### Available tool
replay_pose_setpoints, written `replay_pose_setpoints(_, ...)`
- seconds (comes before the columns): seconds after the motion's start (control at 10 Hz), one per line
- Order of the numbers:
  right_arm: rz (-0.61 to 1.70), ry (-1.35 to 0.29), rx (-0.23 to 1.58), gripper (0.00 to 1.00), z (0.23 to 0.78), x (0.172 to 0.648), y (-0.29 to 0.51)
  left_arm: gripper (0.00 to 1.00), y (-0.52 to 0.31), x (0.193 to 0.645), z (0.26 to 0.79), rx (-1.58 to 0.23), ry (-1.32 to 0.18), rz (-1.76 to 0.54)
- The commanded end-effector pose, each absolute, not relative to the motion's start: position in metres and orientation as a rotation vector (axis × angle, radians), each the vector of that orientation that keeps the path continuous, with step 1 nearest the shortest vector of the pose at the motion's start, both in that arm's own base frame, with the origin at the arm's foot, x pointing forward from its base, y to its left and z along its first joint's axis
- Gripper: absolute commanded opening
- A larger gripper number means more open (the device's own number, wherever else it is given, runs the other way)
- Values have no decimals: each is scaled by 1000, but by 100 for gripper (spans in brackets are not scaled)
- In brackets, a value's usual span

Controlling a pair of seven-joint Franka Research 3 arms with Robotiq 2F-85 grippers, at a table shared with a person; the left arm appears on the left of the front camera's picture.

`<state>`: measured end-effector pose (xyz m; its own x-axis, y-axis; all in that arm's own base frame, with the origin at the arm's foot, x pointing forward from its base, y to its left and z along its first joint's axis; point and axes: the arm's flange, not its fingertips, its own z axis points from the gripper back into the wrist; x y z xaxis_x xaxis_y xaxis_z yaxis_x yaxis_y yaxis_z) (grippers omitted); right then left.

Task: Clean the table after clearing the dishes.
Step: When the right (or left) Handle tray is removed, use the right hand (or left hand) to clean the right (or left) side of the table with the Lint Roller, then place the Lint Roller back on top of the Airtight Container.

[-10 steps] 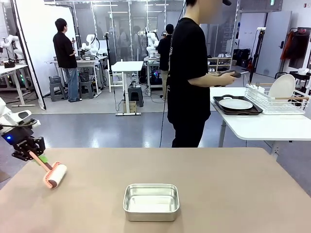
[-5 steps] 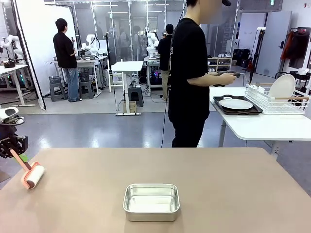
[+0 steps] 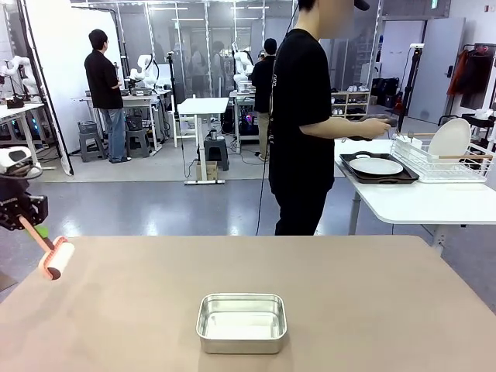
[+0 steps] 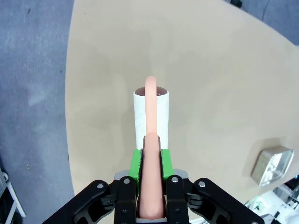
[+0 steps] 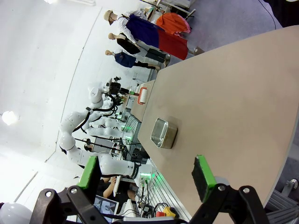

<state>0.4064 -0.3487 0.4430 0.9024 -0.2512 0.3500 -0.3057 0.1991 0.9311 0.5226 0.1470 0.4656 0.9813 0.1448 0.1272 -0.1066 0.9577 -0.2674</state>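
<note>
The left gripper (image 3: 26,223), pinching a pink-handled roller (image 3: 54,259) at the beige surface's (image 3: 372,302) left edge, risks rolling off the rim; the right gripper (image 5: 147,175) stays spread, dishes (image 3: 376,166) beyond the surface on a white side table (image 3: 418,203)

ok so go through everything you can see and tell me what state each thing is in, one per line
left gripper: jaws shut on the roller handle
lint roller: held at the table's left edge, apparently just above it
right gripper: jaws open, empty
steel pan: upright, empty, on the table
table: dishes cleared
plate on dark tray: lying flat on the white side table
</note>
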Motion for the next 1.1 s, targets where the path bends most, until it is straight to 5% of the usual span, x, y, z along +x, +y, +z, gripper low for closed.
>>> replay_pose_setpoints(0.0, 47, -488, 1374, 100, 444, 402, -345, 21, 127, 507, 486, -207, -124, 163)
replay_pose_setpoints(0.3, 47, -488, 1374, 100, 444, 402, -345, 21, 93, 494, 522, -207, -94, 176)
replay_pose_setpoints(1.0, 47, -488, 1374, 100, 444, 402, -345, 21, 113, 509, 507, -214, -146, 150)
